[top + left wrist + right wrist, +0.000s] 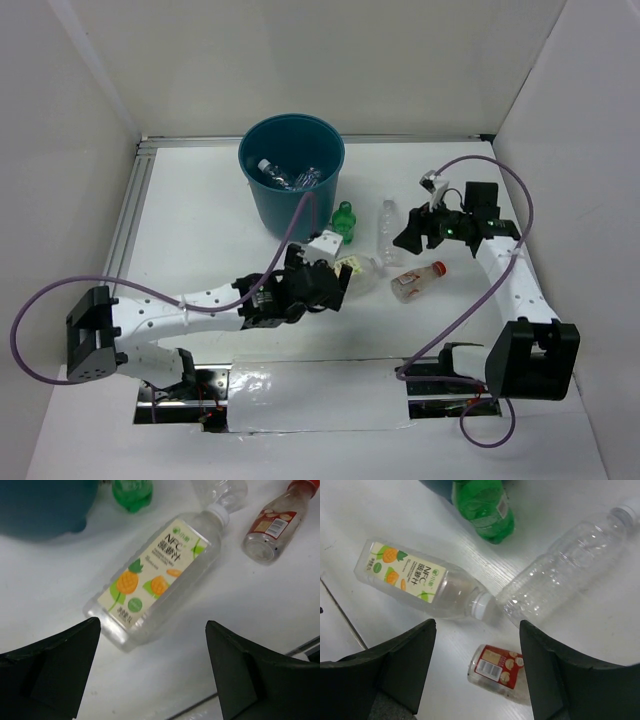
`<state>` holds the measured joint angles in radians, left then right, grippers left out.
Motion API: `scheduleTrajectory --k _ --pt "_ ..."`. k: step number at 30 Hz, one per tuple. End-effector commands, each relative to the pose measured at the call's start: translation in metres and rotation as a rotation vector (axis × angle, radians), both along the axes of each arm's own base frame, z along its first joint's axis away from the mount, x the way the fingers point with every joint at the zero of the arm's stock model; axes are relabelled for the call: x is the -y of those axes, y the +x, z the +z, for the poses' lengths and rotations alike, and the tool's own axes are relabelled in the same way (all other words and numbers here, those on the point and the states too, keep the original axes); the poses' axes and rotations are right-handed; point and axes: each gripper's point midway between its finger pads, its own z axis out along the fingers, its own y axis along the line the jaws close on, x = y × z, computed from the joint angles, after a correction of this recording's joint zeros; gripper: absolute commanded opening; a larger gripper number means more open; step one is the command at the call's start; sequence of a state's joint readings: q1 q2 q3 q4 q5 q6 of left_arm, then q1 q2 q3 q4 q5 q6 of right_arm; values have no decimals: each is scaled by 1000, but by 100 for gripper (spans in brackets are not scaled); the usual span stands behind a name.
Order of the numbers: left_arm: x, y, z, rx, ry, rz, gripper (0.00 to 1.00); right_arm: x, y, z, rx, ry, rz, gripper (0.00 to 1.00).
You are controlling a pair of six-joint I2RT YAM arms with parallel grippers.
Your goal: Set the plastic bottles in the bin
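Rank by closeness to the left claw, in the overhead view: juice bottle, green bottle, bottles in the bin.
1. Juice bottle, just ahead.
2. Green bottle, farther back, beside the bin.
3. Bottles in the bin, farthest back.

Bright even light, soft shadows, mild blur

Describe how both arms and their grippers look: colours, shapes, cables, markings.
White links, black boxy joints and bases on the left arm and right arm; small dark holes dot the left one. A purple cable loops from each. The left gripper and right gripper have broad matte black fingers. A green light glows at the right wrist.
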<state>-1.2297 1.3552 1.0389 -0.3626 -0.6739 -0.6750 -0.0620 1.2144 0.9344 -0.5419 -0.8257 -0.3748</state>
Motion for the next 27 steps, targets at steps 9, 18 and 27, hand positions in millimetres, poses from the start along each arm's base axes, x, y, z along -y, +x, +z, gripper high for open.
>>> scheduleTrajectory --k 9,18,27 --pt "33 71 -4 110 194 -590 91 35 -14 11 14 30 -56 75" --pt "63 50 -21 20 205 -976 82 51 -23 9 3 31 -80 75" --pt "49 34 -72 -128 272 -1029 82 54 -23 6 -13 48 -86 75"
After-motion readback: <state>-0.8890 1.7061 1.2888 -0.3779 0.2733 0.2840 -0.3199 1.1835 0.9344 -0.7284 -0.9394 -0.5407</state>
